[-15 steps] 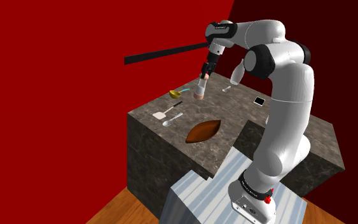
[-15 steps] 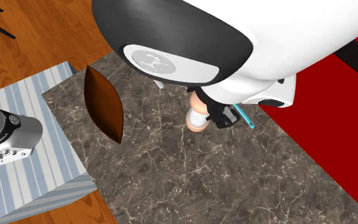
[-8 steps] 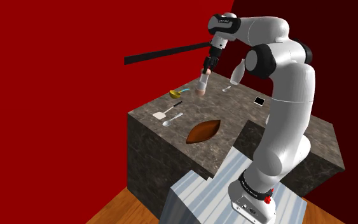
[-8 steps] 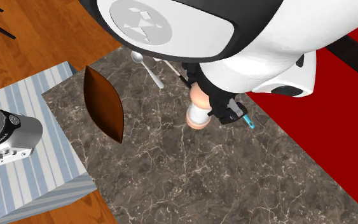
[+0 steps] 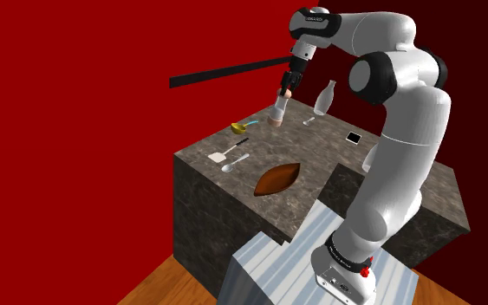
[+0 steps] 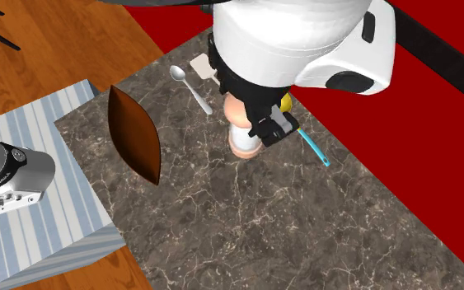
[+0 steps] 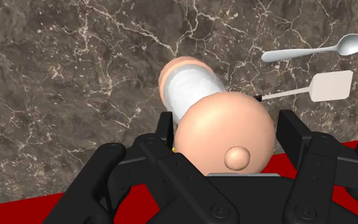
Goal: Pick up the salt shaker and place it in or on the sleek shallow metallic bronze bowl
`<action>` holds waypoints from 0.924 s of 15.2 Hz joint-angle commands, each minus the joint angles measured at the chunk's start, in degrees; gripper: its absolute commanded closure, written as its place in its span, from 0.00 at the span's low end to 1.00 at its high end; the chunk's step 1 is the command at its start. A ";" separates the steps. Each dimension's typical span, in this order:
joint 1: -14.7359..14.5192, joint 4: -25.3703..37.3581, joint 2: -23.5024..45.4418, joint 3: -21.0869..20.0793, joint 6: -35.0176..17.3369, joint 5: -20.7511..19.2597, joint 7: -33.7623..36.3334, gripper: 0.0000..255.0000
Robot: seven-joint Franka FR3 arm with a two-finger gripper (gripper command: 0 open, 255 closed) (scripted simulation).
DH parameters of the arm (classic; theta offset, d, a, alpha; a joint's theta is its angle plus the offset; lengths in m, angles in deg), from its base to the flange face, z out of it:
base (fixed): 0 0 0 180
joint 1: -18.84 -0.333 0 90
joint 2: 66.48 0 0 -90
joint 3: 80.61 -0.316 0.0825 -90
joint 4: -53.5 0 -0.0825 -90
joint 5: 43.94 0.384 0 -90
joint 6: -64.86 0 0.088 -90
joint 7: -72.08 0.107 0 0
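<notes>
Salt shaker [image 5: 277, 113] upright, pinched near cap in our pincer [image 7: 227, 127], seemingly just clear of worktop [image 5: 316, 157]; bronze bowl [image 5: 277, 178] sits well apart toward stand [image 5: 272, 269], so we carry that way.

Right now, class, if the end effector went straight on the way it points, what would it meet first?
The end effector, shut on the salt shaker, points down at the marble countertop. Straight on, the shaker's base would likely meet bare marble first; the spoon and spatula lie aside.

No legible text, no readable labels
</notes>
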 commanded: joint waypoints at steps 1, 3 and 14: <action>-2.05 -6.98 -5.73 0.05 -1.91 -2.09 1.36 1.00; -3.55 -12.62 -10.96 -0.26 -3.02 -4.06 3.04 1.00; -6.44 -35.72 -37.16 -6.04 -2.91 -11.82 14.07 1.00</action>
